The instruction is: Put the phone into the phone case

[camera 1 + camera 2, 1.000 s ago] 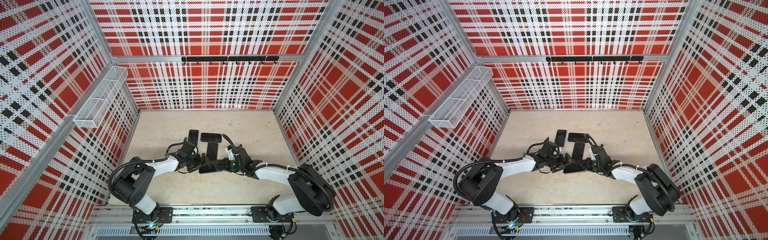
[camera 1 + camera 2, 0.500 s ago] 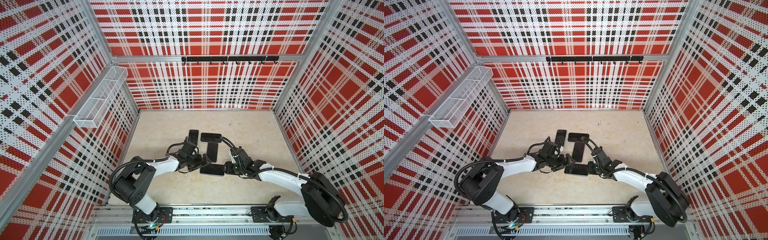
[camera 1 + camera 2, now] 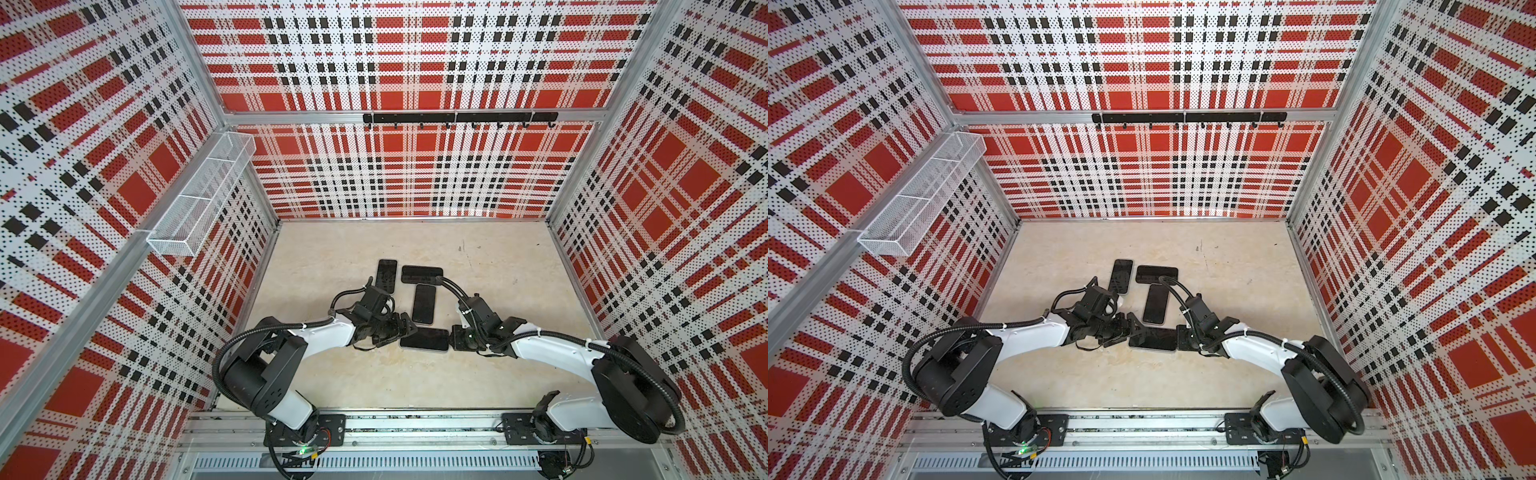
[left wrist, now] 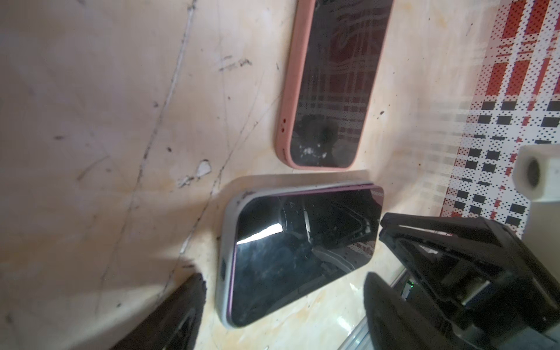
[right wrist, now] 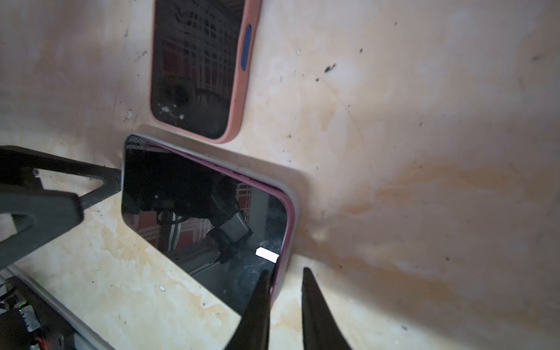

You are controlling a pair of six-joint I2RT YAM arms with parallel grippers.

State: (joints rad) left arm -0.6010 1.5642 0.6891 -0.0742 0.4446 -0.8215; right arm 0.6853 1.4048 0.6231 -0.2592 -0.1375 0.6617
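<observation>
The phone (image 3: 424,340) (image 3: 1152,341), dark screen up with a purple edge, lies in the grey phone case (image 4: 228,230) (image 5: 291,200) on the table between both arms. Along one long side the purple edge rides above the case rim. My left gripper (image 3: 401,334) (image 4: 285,278) is open at the phone's left end, its fingers apart from the case. At the right end, my right gripper (image 3: 453,340) (image 5: 285,271) is shut to a narrow gap. One fingertip is over the screen's end and the other is just off the rim. I cannot tell whether it pinches the rim.
A phone in a pink case (image 3: 424,303) (image 4: 330,85) lies just behind the grey case. Two more dark phones (image 3: 386,274) (image 3: 422,273) lie farther back. A wire basket (image 3: 199,195) hangs on the left wall and a hook rail (image 3: 457,117) on the back wall.
The right gripper has drawn back to the phone's right end and stayed at a narrow gap. The phone now lies flatter and slightly nearer the front. The left jaws have narrowed a little.
</observation>
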